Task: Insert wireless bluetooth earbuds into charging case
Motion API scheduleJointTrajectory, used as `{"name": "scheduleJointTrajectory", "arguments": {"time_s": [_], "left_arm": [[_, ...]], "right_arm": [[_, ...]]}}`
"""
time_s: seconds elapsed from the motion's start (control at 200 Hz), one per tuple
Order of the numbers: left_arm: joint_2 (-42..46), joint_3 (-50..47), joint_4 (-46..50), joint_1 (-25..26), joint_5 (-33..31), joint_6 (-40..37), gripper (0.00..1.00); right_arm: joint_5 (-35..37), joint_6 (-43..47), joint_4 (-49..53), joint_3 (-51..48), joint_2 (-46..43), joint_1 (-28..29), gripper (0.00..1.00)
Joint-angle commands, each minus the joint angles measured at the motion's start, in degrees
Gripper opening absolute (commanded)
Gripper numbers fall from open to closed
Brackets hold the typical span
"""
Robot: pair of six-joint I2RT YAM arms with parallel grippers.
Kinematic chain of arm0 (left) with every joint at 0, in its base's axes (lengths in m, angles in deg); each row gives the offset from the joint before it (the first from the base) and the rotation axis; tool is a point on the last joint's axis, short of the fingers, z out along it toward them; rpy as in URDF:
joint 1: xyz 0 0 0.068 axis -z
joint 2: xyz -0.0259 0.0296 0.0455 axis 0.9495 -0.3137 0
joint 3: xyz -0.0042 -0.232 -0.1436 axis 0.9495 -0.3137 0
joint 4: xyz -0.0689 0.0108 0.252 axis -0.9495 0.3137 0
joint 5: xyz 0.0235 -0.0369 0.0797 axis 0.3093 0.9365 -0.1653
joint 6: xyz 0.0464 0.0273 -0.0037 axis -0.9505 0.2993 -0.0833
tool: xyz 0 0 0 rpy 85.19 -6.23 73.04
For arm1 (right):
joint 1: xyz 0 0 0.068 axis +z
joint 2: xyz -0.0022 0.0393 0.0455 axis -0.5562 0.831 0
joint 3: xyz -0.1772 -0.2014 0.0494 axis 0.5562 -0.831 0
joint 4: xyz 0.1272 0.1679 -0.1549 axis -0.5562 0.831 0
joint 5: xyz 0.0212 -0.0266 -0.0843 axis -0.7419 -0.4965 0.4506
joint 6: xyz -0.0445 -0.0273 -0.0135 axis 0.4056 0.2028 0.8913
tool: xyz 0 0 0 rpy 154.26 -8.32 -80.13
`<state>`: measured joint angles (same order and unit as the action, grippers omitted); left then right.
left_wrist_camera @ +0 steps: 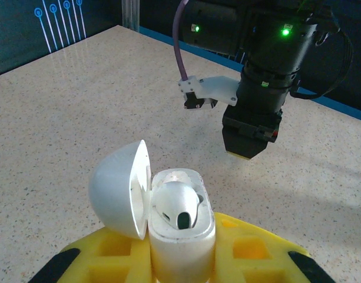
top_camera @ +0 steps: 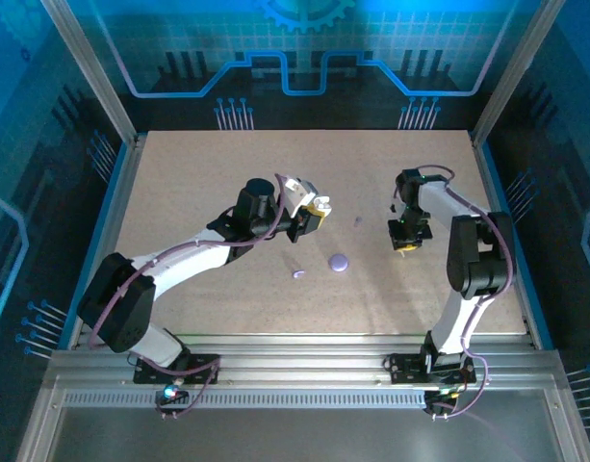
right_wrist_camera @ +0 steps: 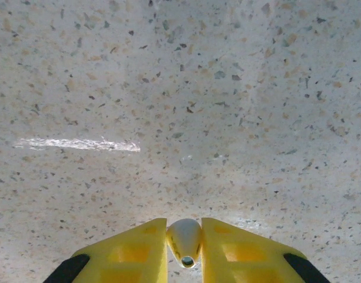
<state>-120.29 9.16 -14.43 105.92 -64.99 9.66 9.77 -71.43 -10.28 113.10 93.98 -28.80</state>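
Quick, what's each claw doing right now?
Left claw: closed, holding the charging case, which has its lid open.
Right claw: closed, holding an earbud.

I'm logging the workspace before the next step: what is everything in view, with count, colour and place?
charging case: one, white, lid open, clamped in the left gripper
seated earbud: one, white, inside the open case
held earbud: one, off-white, pinched in the right gripper
lavender disc: one, lying on the table between the arms
small bit: one, lavender, just left of the disc; too small to identify
speck: one, dark, farther back on the table; too small to identify
table: one, speckled beige
left gripper: one, yellow fingers, raised over the table
right gripper: one, yellow fingers, above bare table
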Motion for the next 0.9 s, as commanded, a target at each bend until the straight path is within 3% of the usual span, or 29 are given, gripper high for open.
{"name": "scheduleJointTrajectory", "arguments": {"time_s": [0.0, 0.895], "left_arm": [[-0.53, 1.73, -0.25, 0.2, 1.72, -0.02, 0.2], [-3.85, 2.43, -2.18, 0.65, 3.03, 0.98, 0.2]], "right_arm": [[-2.01, -2.08, -0.7, -1.31, -3.04, 0.92, 0.19], [-8.03, -9.9, -7.86, -8.05, -18.02, 1.51, 0.18]]}}
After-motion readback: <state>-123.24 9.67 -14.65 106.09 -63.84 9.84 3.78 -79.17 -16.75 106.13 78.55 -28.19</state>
